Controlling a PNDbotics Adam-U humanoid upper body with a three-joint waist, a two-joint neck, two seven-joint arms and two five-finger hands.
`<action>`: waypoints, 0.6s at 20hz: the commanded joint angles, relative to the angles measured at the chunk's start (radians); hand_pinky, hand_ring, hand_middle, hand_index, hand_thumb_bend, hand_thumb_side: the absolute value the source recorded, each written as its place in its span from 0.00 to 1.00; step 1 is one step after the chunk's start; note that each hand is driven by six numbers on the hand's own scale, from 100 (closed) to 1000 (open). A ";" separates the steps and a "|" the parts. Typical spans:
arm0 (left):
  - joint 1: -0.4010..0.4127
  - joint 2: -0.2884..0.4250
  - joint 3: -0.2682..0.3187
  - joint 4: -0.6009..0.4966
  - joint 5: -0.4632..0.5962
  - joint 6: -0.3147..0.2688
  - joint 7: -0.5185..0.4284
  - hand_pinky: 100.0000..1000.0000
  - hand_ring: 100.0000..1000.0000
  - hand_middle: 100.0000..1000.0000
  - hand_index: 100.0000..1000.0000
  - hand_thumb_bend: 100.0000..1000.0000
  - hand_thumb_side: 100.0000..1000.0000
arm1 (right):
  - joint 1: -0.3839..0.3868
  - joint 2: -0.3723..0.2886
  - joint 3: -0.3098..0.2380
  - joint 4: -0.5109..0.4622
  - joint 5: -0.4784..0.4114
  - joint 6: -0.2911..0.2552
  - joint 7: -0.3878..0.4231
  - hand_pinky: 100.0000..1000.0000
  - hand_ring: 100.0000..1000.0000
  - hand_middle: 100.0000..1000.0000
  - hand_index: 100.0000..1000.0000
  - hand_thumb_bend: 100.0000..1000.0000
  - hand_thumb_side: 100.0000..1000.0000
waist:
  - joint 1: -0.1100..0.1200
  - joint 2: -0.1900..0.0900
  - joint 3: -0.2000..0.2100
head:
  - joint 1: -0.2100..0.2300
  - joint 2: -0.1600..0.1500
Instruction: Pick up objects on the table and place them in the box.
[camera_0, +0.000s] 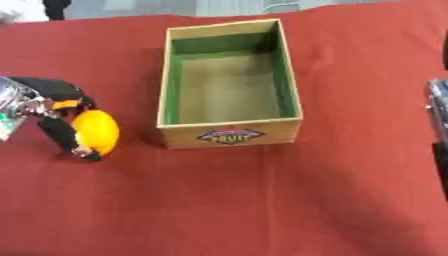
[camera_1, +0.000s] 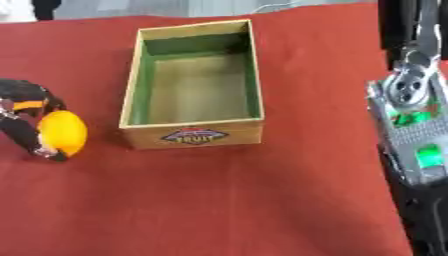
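Nearest, the red cloth (camera_0: 245, 200) covered the whole table, soft-looking and bare in front. Left, the left hand (camera_0: 61, 131) had black fingers curled around a smooth yellow-orange oval fruit (camera_0: 94, 131), which sat low, at or just above the cloth, just left of the box; probably gripped there for a short carry rightward over the wall. Right edge: only the right arm (camera_1: 411, 115) showed, silver and black with green boards; its hand was out of view, fingers can't tell. Middle to far: the box (camera_0: 231, 135), a rectangular cardboard one with a green lining, open top, a fruit label on the near wall, nothing inside.
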 joint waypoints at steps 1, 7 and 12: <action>-0.019 0.021 0.013 0.004 -0.017 -0.011 0.010 0.47 0.58 0.59 0.81 0.59 0.49 | -0.015 -0.016 -0.007 -0.020 -0.004 -0.002 0.000 0.76 0.65 0.49 0.83 0.00 1.00 | -0.001 -0.017 0.000 | 0.003 -0.007; -0.019 0.020 0.025 -0.009 -0.002 0.005 0.062 0.35 0.50 0.53 0.71 0.45 0.39 | -0.012 -0.014 -0.009 -0.020 -0.004 0.000 -0.001 0.76 0.65 0.49 0.83 0.00 1.00 | -0.001 -0.019 0.001 | 0.002 -0.009; -0.010 0.027 0.041 -0.038 0.073 0.070 0.137 0.26 0.43 0.48 0.63 0.33 0.26 | -0.010 -0.014 -0.010 -0.020 -0.005 0.000 -0.001 0.76 0.65 0.49 0.83 0.00 1.00 | -0.002 -0.020 0.002 | 0.002 -0.008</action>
